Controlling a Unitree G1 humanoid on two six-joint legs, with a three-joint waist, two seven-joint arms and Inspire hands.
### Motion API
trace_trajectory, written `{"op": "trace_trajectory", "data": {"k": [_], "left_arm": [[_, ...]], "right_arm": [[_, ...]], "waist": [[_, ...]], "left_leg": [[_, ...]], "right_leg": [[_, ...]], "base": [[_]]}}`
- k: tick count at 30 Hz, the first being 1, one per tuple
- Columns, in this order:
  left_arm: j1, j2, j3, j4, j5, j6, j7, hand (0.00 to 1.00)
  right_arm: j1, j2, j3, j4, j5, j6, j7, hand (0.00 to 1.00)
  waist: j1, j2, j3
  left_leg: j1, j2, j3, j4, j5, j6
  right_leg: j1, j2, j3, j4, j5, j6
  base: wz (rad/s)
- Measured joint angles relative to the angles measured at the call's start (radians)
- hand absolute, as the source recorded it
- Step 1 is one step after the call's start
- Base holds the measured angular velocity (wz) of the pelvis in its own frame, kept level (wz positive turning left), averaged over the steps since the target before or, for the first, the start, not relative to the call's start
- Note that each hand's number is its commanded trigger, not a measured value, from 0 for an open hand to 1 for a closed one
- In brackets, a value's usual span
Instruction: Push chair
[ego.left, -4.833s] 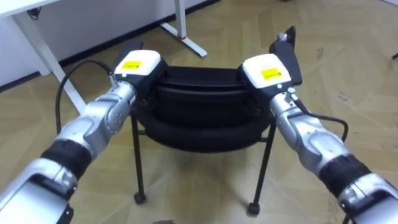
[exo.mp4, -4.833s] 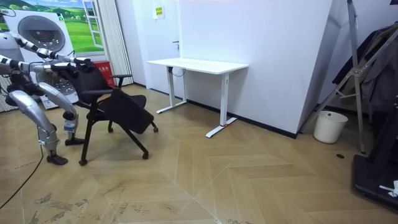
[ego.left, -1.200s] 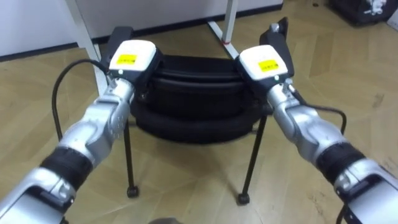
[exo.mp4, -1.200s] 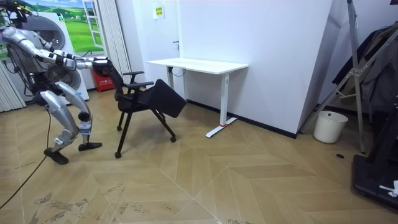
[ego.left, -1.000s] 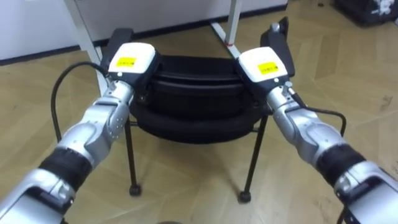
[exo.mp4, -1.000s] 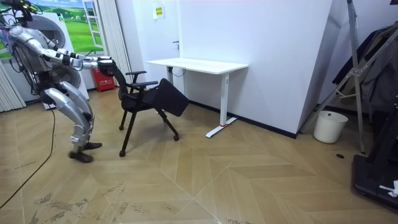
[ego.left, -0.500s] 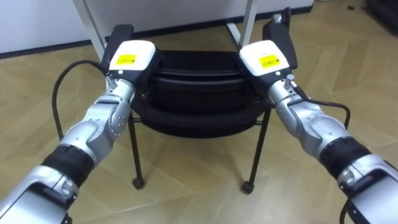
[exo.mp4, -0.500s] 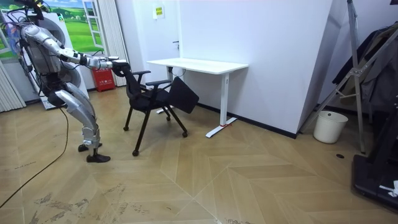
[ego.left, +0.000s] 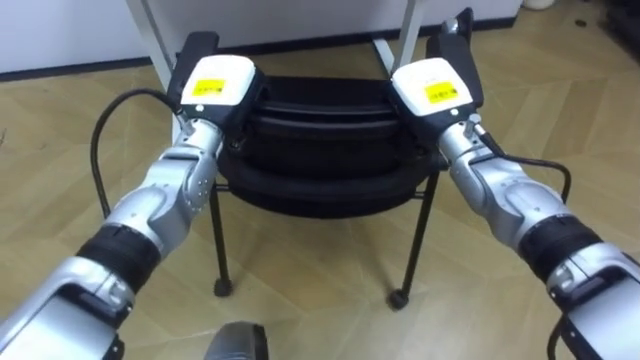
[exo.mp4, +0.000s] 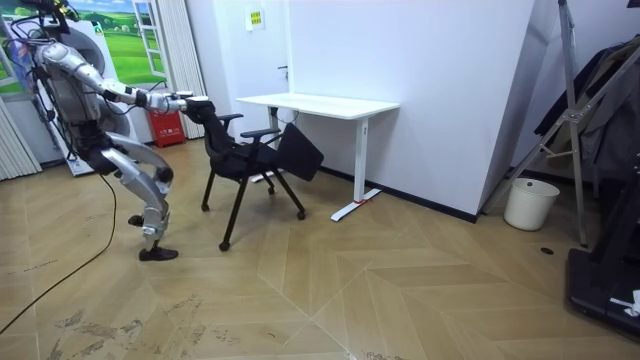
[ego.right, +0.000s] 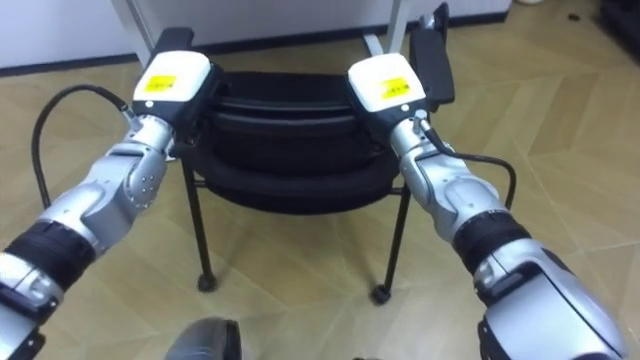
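Room view: chair (exo.mp4: 240, 160), wood floor (exo.mp4: 350, 290), desk (exo.mp4: 320, 103)

Desk (exo.mp4: 318, 103): white, by the wall ahead of me.
Bin (exo.mp4: 530, 203): white, on the floor, well apart from my desk.

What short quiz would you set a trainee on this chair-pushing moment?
1. True or false: the left hand and the right hand both rest at the top of the chair back.
2. Which thing stands just beyond the chair in the room view? A: a white desk. B: a sofa. C: a fridge.
3. Fill in: the white bin stands on the floor at the room view's ____ side.

Key: 1 true; 2 A; 3 right.
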Motion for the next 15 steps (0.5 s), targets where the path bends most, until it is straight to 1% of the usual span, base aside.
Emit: {"op": "trace_trajectory", "data": {"k": [1, 2, 3, 4, 5, 6, 7, 8, 9, 10, 11, 12, 13, 14, 15], "left_arm": [[0.004, -0.004, -0.001, -0.004, 0.001, 0.002, 0.001, 1.0], [0.009, -0.004, -0.002, -0.01, 0.001, 0.006, 0.003, 1.0], [0.012, -0.004, -0.002, -0.016, 0.001, 0.009, 0.004, 1.0], [0.014, -0.005, -0.002, -0.017, 0.001, 0.01, 0.004, 1.0], [0.018, -0.007, -0.001, -0.02, 0.001, 0.012, 0.004, 1.0], [0.022, -0.012, 0.001, -0.024, 0.001, 0.012, 0.005, 1.0], [0.024, -0.015, 0.001, -0.026, 0.001, 0.013, 0.005, 1.0], [0.031, -0.022, 0.003, -0.03, 0.002, 0.015, 0.005, 1.0], [0.038, -0.024, 0.003, -0.032, 0.002, 0.017, 0.005, 1.0], [0.042, -0.028, 0.003, -0.033, 0.003, 0.018, 0.005, 1.0], [0.052, -0.031, 0.003, -0.042, 0.006, 0.019, 0.009, 1.0], [0.058, -0.032, 0.004, -0.049, 0.007, 0.019, 0.012, 1.0], [0.062, -0.026, 0.004, -0.058, 0.007, 0.019, 0.014, 1.0], [0.061, -0.023, 0.004, -0.06, 0.007, 0.02, 0.013, 1.0], [0.06, -0.021, 0.004, -0.062, 0.008, 0.02, 0.013, 1.0]], "right_arm": [[0.001, -0.002, 0.0, -0.001, -0.004, -0.004, 0.009, 1.0], [0.002, -0.006, 0.0, -0.001, -0.004, -0.008, 0.01, 1.0], [0.002, -0.01, 0.0, -0.001, -0.004, -0.011, 0.009, 1.0], [0.002, -0.011, 0.0, -0.001, -0.004, -0.012, 0.009, 1.0], [0.002, -0.014, 0.004, -0.003, -0.004, -0.013, 0.009, 1.0], [0.004, -0.02, 0.011, -0.006, -0.003, -0.013, 0.005, 1.0], [0.006, -0.021, 0.011, -0.007, -0.001, -0.013, 0.001, 1.0], [0.012, -0.022, 0.013, -0.007, -0.001, -0.013, -0.008, 1.0], [0.021, -0.026, 0.013, -0.009, -0.001, -0.013, -0.017, 1.0], [0.028, -0.027, 0.013, -0.013, 0.0, -0.012, -0.021, 1.0], [0.039, -0.028, 0.013, -0.019, 0.0, -0.01, -0.03, 1.0], [0.042, -0.027, 0.013, -0.021, 0.0, -0.006, -0.034, 1.0], [0.048, -0.03, 0.014, -0.024, 0.0, -0.003, -0.043, 1.0], [0.052, -0.027, 0.015, -0.028, 0.0, 0.004, -0.053, 1.0], [0.052, -0.027, 0.015, -0.029, -0.001, 0.006, -0.056, 1.0]], "waist": [[-0.002, -0.004, 0.002], [-0.006, -0.009, 0.0049], [-0.01, -0.008, 0.0059], [-0.01, -0.007, 0.0053], [-0.009, 0.001, 0.0034], [-0.01, 0.017, 0.0005], [-0.009, 0.026, -0.0001], [-0.007, 0.035, -0.0008], [0.001, 0.049, -0.009], [0.009, 0.052, -0.011], [0.016, 0.056, -0.0133], [0.017, 0.057, -0.0153], [0.016, 0.053, -0.0168], [0.014, 0.055, -0.018], [0.015, 0.056, -0.0186]], "left_leg": [[-0.023, 0.004, 0.018, 0.053, -0.011, 0.011], [-0.039, 0.001, 0.03, 0.054, -0.03, 0.032], [-0.045, 0.005, 0.043, 0.01, -0.057, 0.045], [-0.04, 0.007, 0.05, -0.037, -0.067, 0.041], [-0.015, 0.003, 0.058, -0.172, -0.077, 0.03], [0.029, -0.006, 0.061, -0.35, -0.093, 0.025], [0.059, -0.009, 0.064, -0.447, -0.099, 0.021], [0.123, -0.022, 0.067, -0.633, -0.103, 0.019], [0.188, -0.039, 0.072, -0.784, -0.104, 0.016], [0.217, -0.049, 0.077, -0.834, -0.126, 0.015], [0.256, -0.067, 0.077, -0.879, -0.183, 0.035], [0.267, -0.075, 0.075, -0.88, -0.194, 0.043], [0.28, -0.082, 0.078, -0.88, -0.21, 0.048], [0.285, -0.09, 0.078, -0.881, -0.228, 0.058], [0.285, -0.091, 0.082, -0.878, -0.234, 0.065]], "right_leg": [[0.012, -0.011, 0.001, -0.002, -0.006, 0.009], [0.019, -0.023, 0.002, -0.004, -0.006, 0.01], [0.026, -0.027, 0.004, -0.006, -0.009, 0.016], [0.029, -0.027, 0.005, -0.006, -0.012, 0.021], [0.033, -0.025, 0.006, -0.004, -0.022, 0.039], [0.04, -0.014, 0.004, -0.005, -0.027, 0.049], [0.045, -0.007, 0.005, -0.005, -0.031, 0.054], [0.051, 0.001, 0.009, -0.002, -0.037, 0.062], [0.056, 0.006, 0.023, 0.003, -0.044, 0.073], [0.059, 0.006, 0.034, 0.006, -0.047, 0.08], [0.066, 0.005, 0.055, 0.012, -0.055, 0.098], [0.069, 0.003, 0.067, 0.012, -0.056, 0.109], [0.07, 0.005, 0.082, 0.001, -0.052, 0.128], [0.072, 0.013, 0.085, -0.013, -0.046, 0.142], [0.072, 0.019, 0.088, -0.018, -0.042, 0.15]], "base": [[0.15], [0.11], [0.08], [0.0], [-0.08], [-0.1], [-0.14], [-0.24], [-0.31], [-0.37], [-0.28], [-0.26], [-0.16], [-0.14], [-0.13]]}}
